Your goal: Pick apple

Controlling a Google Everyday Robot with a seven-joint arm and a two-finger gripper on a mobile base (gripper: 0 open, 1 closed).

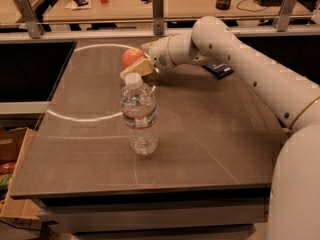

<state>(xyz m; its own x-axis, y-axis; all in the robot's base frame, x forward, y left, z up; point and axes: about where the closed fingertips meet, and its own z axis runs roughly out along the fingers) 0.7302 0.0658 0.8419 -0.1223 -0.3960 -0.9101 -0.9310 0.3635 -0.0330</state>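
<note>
Just beyond the gripper (138,65), on its far-left side, the apple (130,57) rests against it above the tabletop (215,134); the gripper is spread wide; whether it is closing cannot be told. The arm (240,59) reaches in low from the right, stretched leftward. A water bottle (139,119) stands upright just in front of the gripper. The tabletop's far edge runs near behind the apple.

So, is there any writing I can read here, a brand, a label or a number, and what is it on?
No text here can be read.
Label on the water bottle: too blurred to read.
Print on the dark blue packet lying on the table: too small to read.
On the apple and the gripper, which is right against it at the far side: no writing shows.
</note>
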